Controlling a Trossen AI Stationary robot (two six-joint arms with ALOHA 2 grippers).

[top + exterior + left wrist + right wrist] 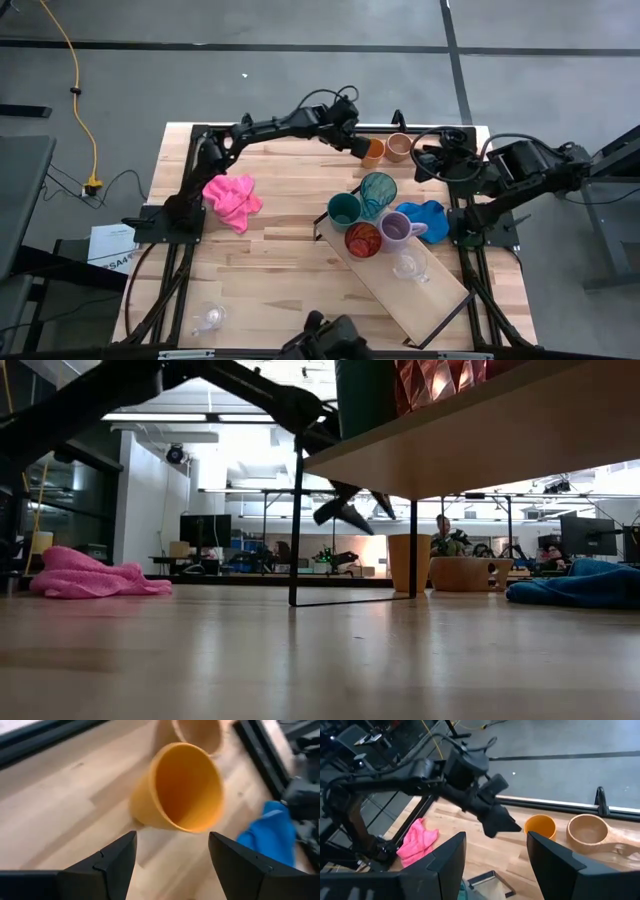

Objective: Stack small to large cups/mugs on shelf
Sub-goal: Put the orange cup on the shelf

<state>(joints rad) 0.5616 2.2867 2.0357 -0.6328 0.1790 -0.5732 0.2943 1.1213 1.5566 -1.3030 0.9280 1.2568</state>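
The orange cup (pixel 373 152) stands at the table's far edge beside a tan mug (pixel 399 147), our left gripper (pixel 357 146) hovering next to it. At the left wrist, our part-open jaws face its mouth (pixel 186 787); we should straddle the wall squarely. The right gripper (pixel 495 865) waits, empty and spread.

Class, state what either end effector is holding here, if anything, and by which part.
Nothing is held. The left end effector is open before the orange cup; the right end effector is open, empty.

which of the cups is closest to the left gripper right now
The orange cup, standing at the table's far edge beside the tan mug; the open left gripper hovers right next to it, unlike the cups on the shelf.
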